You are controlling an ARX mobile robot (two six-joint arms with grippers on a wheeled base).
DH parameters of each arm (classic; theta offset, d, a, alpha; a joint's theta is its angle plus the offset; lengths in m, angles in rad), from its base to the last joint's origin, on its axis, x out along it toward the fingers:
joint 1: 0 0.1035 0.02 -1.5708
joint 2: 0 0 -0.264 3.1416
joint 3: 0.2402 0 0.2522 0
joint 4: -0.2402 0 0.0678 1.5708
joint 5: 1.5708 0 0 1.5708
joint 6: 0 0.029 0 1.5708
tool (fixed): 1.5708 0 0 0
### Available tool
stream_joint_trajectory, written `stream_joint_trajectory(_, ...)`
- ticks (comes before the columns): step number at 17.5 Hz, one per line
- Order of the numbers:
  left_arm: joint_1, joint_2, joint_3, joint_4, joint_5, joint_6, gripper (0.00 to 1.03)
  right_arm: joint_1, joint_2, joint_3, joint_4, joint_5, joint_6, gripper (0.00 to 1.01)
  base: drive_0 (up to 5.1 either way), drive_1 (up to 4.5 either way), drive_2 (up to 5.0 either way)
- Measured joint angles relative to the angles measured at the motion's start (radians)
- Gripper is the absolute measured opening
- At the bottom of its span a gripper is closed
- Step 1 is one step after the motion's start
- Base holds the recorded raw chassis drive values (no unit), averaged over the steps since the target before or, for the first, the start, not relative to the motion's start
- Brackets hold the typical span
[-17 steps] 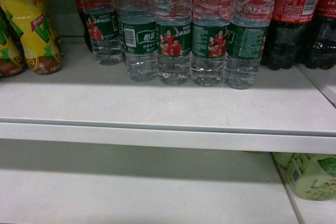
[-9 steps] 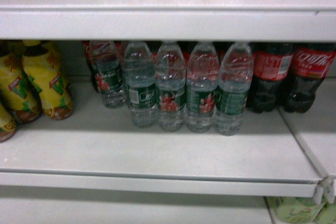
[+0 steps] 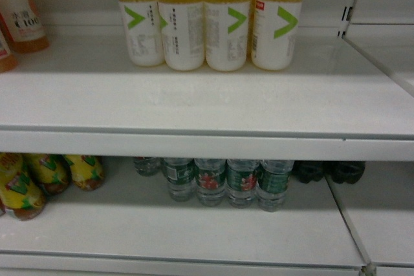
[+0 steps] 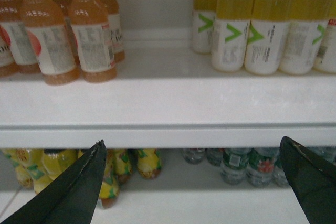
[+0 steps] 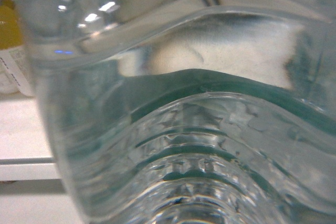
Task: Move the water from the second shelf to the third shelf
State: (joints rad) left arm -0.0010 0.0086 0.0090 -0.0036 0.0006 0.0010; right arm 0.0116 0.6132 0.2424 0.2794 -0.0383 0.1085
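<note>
The right wrist view is filled almost wholly by a clear ribbed water bottle (image 5: 184,145), pressed so close to the camera that its wavy ribs and the green edge of its label blur. The right gripper itself does not show, so I cannot tell whether it is clamped on this bottle.

In the head view, more water bottles with green labels (image 3: 223,182) stand in a row on the lower shelf (image 3: 168,231), between yellow bottles (image 3: 45,176) at left and dark cola bottles (image 3: 330,171) at right. On the upper shelf (image 3: 194,101), yellow drinks with white labels (image 3: 207,21) stand at the far side.

The left gripper (image 4: 202,182) hangs with its dark fingers (image 4: 73,192) spread wide, holding nothing, near the upper shelf's front edge.
</note>
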Motion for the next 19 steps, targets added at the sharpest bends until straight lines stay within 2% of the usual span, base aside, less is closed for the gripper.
stream_joint_trajectory(9, 0.0, 0.0, 0.0, 0.001, -0.001, 0.0, 0.98, 0.0, 0.0, 0.005, 0.001, -0.001, 0.0, 0.4, 0.0, 0.0, 0.0)
stream_joint_trajectory(19, 0.0, 0.0, 0.0, 0.0, -0.001, 0.0, 0.98, -0.006, 0.0, 0.005, -0.002, 0.005, 0.0, 0.4, -4.7, 2.5, 2.5)
